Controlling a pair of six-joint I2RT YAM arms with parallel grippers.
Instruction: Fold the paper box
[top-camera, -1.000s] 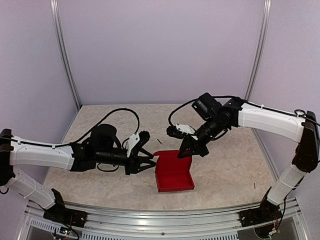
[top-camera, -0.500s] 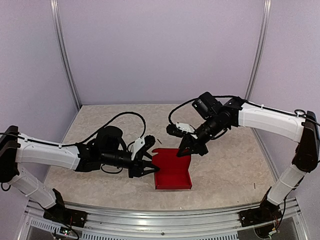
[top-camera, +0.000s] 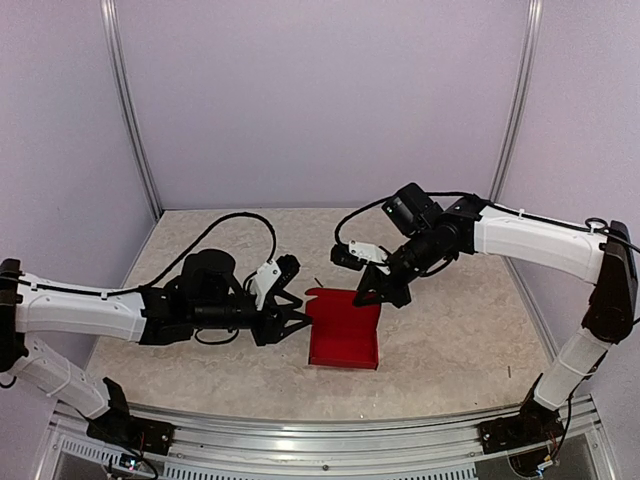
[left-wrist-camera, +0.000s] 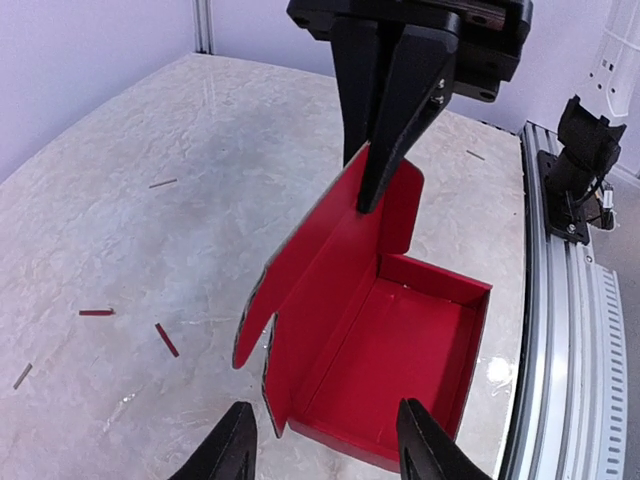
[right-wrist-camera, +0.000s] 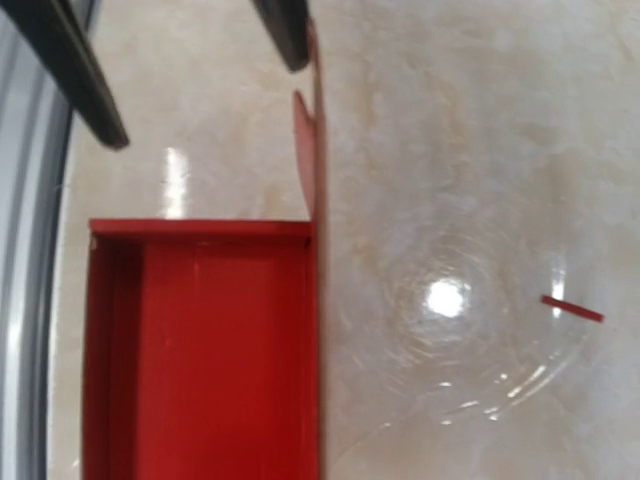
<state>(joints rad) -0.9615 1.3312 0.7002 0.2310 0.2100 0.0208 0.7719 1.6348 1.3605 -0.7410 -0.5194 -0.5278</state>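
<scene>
While both the left gripper (left-wrist-camera: 322, 450) and right gripper (top-camera: 372, 297) (fingers closed) crowd the paper box (top-camera: 345, 340), red scraps (left-wrist-camera: 167, 340) lie nearby.

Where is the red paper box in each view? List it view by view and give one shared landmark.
Top external: paper box at picture centre, slightly low.
Left wrist: lower centre-right, open, its inside showing.
Right wrist: lower left, cut off by the bottom edge.
Shared landmark: its upright flap, with the right hand at the flap's top edge.
</scene>
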